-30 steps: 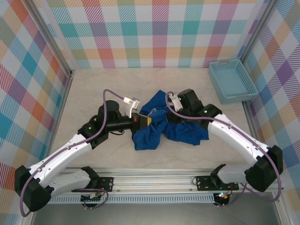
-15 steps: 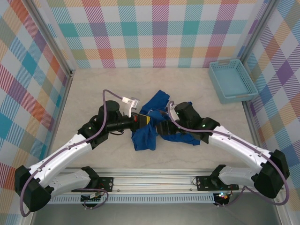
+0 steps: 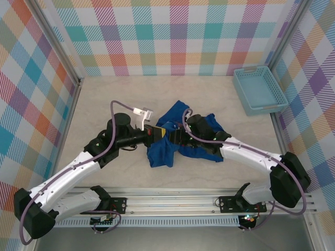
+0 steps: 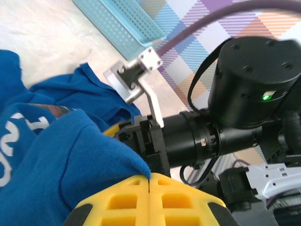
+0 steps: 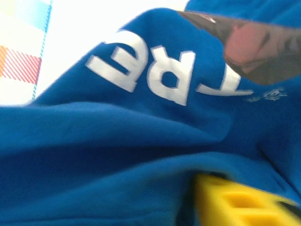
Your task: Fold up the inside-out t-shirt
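Inside-out t-shirt (image 3: pixel 159 154) lies bunched at both grippers' tips, its length running from the left gripper (image 3: pixel 160 134), whose jaws are pinched closed on a fold, on beneath the right gripper (image 3: pixel 177 139). That one faces it nose to nose, buried in cloth; its jaws stand about half open.

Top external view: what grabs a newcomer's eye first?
The crumpled royal-blue t-shirt in the middle of the table, with the left hand and right hand meeting tip to tip at its left side. After that, the light-blue basket in the far right corner and the loud plaid walls all round.
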`<state>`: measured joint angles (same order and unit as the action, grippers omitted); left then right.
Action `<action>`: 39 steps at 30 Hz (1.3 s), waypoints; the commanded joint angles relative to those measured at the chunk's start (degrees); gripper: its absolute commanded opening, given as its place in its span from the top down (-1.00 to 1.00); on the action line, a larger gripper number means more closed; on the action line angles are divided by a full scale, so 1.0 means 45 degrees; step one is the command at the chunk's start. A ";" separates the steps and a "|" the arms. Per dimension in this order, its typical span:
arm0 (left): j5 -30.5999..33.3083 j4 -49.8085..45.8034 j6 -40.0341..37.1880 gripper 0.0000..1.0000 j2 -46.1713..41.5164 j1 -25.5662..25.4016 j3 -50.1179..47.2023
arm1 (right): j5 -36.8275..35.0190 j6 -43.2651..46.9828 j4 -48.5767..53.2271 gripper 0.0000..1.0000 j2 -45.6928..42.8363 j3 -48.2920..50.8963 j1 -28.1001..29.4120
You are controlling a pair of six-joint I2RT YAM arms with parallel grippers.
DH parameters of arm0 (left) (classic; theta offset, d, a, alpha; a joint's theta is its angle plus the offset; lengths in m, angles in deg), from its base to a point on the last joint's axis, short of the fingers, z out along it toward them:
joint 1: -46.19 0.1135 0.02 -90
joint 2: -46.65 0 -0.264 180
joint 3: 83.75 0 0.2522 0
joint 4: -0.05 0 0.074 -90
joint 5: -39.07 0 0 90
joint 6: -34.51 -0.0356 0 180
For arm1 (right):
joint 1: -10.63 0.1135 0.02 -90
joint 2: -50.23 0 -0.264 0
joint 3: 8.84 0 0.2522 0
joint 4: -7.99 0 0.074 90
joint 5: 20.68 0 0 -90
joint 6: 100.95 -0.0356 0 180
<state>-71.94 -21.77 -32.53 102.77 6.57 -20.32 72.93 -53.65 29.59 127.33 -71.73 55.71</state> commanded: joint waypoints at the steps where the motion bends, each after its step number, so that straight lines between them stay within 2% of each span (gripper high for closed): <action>1: 0.1758 -0.0354 0.0046 1.00 -0.0942 0.0179 -0.0280 | 0.0010 0.1144 0.0096 0.61 -0.0990 -0.0081 -0.0227; 3: 0.2752 -0.0945 0.0051 1.00 -0.1175 0.0381 -0.0325 | 0.1090 0.2140 -0.0466 0.99 -0.2193 0.0384 -0.0678; 7: 0.4780 -0.2615 -0.0204 1.00 -0.0839 0.0659 -0.0251 | 0.5029 0.3072 -0.1548 1.00 -0.3688 0.0950 -0.1795; 9: 0.5448 -0.2926 -0.0399 1.00 -0.0448 0.0659 -0.0188 | 0.6350 0.3309 -0.1899 1.00 -0.3975 0.1026 -0.1891; 13: 0.5302 -0.2990 -0.0750 0.97 0.0550 0.0659 0.0121 | 0.8021 0.3181 -0.3278 1.00 -0.3997 0.1227 -0.1903; 16: 0.4670 -0.3031 -0.1119 0.66 0.0893 0.0650 0.0333 | 0.7850 0.3451 -0.3060 1.00 -0.3894 0.1033 -0.1968; 20: 0.3727 -0.2248 -0.1535 0.24 -0.0231 0.0452 -0.0204 | 0.7434 0.3979 -0.1933 1.00 -0.3548 0.0400 -0.2068; 24: 0.2412 -0.1318 -0.2219 0.04 -0.1064 -0.0025 -0.0726 | 0.7414 0.4059 -0.1752 1.00 -0.3384 0.0197 -0.2138; 29: 0.0903 -0.1331 -0.3017 -0.03 -0.0414 -0.0647 -0.0419 | 0.7186 0.4429 -0.1110 1.00 -0.3261 -0.0135 -0.2215; 33: 0.0472 -0.1263 -0.3227 0.00 0.0239 -0.0875 -0.0088 | 0.7258 0.4459 -0.1047 1.00 -0.3188 -0.0197 -0.2222; 36: 0.0398 -0.1042 -0.3228 0.17 0.0608 -0.0894 -0.0010 | 0.7257 0.4507 -0.0993 1.00 -0.3207 -0.0180 -0.2225; 39: 0.0457 -0.0780 -0.3140 0.50 0.0891 -0.0901 0.0073 | 0.7226 0.4611 -0.0918 1.00 -0.3264 -0.0100 -0.2225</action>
<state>-68.40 -28.22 -46.08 106.28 3.18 -22.27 104.50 -35.07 25.79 112.95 -70.72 45.94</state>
